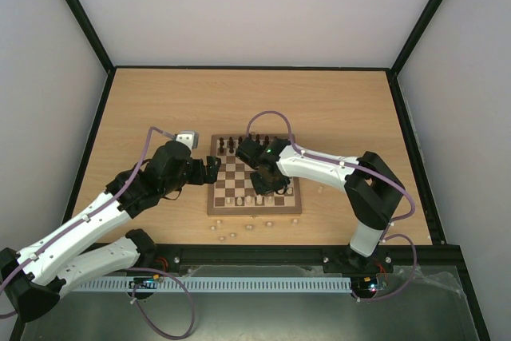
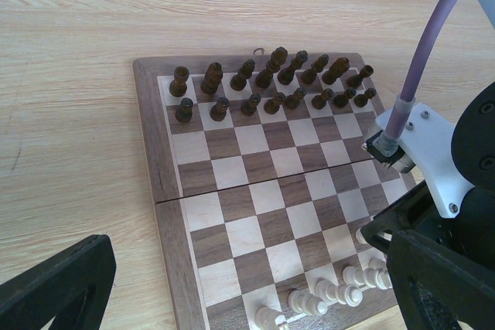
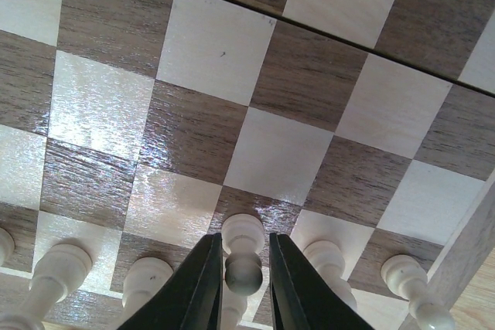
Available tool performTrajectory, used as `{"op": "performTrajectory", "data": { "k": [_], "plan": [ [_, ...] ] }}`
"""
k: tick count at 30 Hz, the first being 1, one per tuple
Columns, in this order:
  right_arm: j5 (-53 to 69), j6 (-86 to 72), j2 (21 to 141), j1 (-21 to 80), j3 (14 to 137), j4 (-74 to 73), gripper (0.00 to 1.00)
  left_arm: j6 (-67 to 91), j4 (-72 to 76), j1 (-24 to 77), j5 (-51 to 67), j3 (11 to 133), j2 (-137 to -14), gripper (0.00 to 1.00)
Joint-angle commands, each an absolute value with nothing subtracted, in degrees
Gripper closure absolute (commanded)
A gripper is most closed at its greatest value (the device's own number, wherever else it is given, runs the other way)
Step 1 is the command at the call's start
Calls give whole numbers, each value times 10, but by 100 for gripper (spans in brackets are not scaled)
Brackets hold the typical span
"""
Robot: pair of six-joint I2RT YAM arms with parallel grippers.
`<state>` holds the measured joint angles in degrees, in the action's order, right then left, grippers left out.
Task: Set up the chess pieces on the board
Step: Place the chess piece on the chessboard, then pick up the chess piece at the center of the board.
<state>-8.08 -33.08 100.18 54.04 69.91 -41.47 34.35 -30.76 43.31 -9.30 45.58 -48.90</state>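
Step in hand: placing a pale piece (image 3: 244,268) in the near rows of the board (image 2: 151,137), among the other pale pieces (image 3: 58,268) lined up there.

My right claw (image 3: 244,241) is standing narrow, one finger on each side of that piece. I cannot tell whether the fingers are pressing it or just clearing it.

My left claw (image 2: 249,268) is hanging wide and empty at the board's left edge.

The dark pieces (image 2: 271,83) are filling the two far rows. A few pale ones (image 1: 231,235) are lying loose on the table (image 1: 160,109), near of the board.

Judgement: this placement is closing out. The next move calls for parting the fingers and rising straight up without clipping the close neighbours, then fetching a loose piece.
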Motion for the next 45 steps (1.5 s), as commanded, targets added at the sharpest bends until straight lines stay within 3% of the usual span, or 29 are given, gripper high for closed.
{"op": "performTrajectory", "data": {
  "k": [1, 6, 13, 18, 28, 45],
  "plan": [
    [-88, -335, 1006, 545, 699, -440, 82, 345, -311, 429, -99, 465, -486, 1],
    [-100, -337, 993, 545, 704, -447, 78, 345, -311, 429, -99, 465, -486, 1],
    [-159, -357, 924, 531, 706, -461, 51, 342, -308, 429, -94, 466, -486, 1],
    [-139, -355, 852, 464, 646, -441, 48, 338, -306, 429, -83, 465, -483, 1],
    [-136, -360, 790, 320, 517, -416, 48, 322, -290, 429, -29, 459, -487, 1],
    [-116, -407, 831, 293, 479, -395, 55, 292, -269, 429, 44, 457, -491, 1]
  ]
}}
